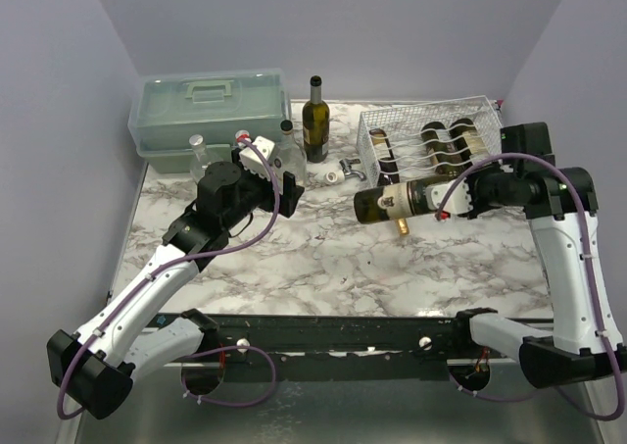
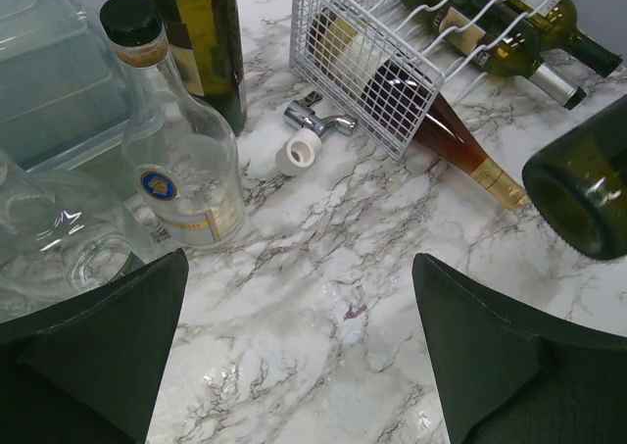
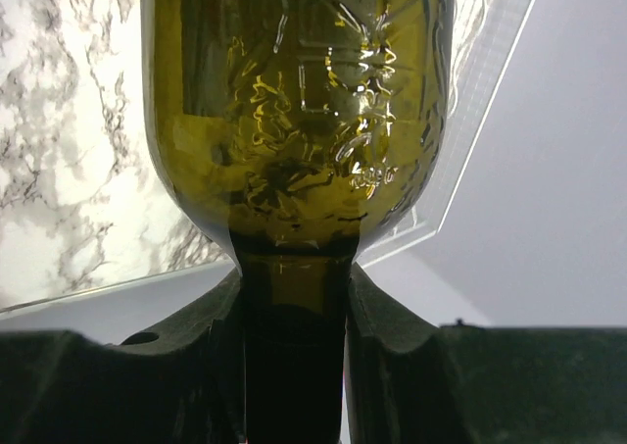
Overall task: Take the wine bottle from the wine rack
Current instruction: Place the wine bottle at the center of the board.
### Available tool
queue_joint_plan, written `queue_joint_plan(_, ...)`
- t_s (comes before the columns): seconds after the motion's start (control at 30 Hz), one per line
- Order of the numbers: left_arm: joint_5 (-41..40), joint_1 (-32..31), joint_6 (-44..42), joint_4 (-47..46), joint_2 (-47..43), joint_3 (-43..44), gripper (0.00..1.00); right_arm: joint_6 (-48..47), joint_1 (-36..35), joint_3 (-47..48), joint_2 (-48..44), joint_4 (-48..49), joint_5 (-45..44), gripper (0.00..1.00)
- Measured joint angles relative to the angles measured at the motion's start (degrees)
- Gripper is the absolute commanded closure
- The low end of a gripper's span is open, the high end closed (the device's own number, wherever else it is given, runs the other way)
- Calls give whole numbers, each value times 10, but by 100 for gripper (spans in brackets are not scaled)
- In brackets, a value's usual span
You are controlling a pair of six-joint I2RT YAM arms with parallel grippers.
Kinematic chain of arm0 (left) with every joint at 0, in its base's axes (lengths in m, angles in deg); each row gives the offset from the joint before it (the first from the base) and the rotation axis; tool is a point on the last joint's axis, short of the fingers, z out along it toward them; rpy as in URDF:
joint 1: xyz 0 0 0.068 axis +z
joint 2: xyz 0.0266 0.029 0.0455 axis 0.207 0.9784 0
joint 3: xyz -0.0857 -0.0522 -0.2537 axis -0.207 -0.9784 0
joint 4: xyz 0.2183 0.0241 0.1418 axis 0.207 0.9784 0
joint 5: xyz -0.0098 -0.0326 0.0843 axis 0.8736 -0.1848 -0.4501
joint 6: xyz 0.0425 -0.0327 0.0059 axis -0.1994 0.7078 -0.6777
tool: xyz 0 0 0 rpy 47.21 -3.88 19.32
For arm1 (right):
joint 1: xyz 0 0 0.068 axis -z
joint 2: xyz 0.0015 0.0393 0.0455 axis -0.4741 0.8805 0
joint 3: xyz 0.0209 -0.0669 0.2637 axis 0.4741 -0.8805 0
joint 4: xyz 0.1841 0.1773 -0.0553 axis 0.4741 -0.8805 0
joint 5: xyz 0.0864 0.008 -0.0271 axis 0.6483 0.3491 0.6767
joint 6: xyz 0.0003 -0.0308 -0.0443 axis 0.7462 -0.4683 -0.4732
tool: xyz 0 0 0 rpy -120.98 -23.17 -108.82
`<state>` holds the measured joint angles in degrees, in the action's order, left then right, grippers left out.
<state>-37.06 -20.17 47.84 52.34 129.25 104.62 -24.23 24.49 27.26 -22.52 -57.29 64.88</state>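
Note:
A dark green wine bottle hangs level just in front of the wine rack, its base pointing left. My right gripper is shut on its neck. In the right wrist view the fingers clamp the neck from both sides below the bottle's shoulder. The white wire rack holds three other bottles lying in its cradles. One of them has a gold-capped neck that sticks out through the front. My left gripper hovers open over bare marble, left of the rack.
A pale green toolbox stands at the back left. An upright dark bottle and a clear glass bottle stand near it. A second clear bottle is beside the toolbox. A metal tap and a white cap lie just left of the rack.

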Motion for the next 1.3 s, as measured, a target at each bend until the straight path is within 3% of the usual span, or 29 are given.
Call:
queue_joint_plan(0.1,-2,0,-1,0,0,0,1,14,-76,-4,10,6,-34,100)
queue_joint_plan(0.27,-9,0,-7,0,0,-1,1,80,-273,-17,51,15,-135,100)
queue_joint_plan(0.4,-19,0,-15,0,0,-1,1,149,-422,-6,117,2,-233,100)
queue_joint_plan(0.53,-33,3,-22,0,0,-1,1,207,-521,49,207,-28,-315,100)
queue_joint_plan(0.9,-45,14,-26,0,-14,-4,1,231,-591,82,294,-28,-503,100)
queue_joint_plan(1.3,-45,22,-26,0,-14,-4,1,150,-615,85,297,-23,-594,100)
